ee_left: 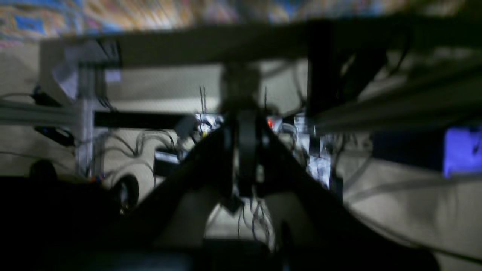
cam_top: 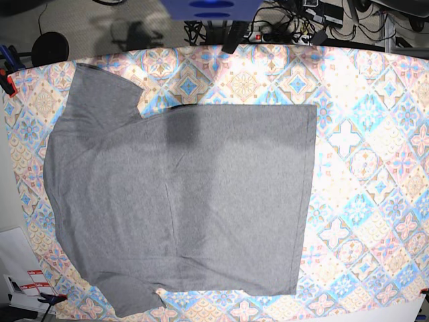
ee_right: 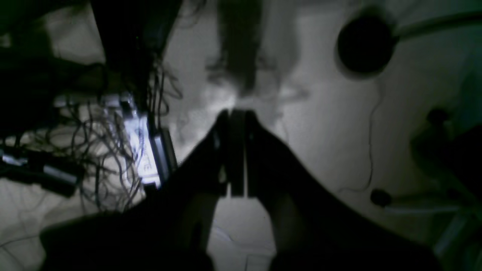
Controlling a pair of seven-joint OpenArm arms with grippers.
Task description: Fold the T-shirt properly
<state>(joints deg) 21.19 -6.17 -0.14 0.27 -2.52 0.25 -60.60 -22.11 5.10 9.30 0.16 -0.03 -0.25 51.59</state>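
— Two grippers, both with jaws pressed together and nothing between them: the left gripper (ee_left: 246, 158) and the right gripper (ee_right: 235, 150) each point at dim floor and cables in their wrist views.

— And the T-shirt (cam_top: 188, 201)?

— It lies flat and unfolded on the patterned cloth (cam_top: 369, 168), filling the cloth's left and middle. One sleeve reaches toward the cloth's top left corner, the other toward its bottom left edge; the straight hem runs down right of the cloth's centre.

— Any arm over it?

— None shows in the base view.
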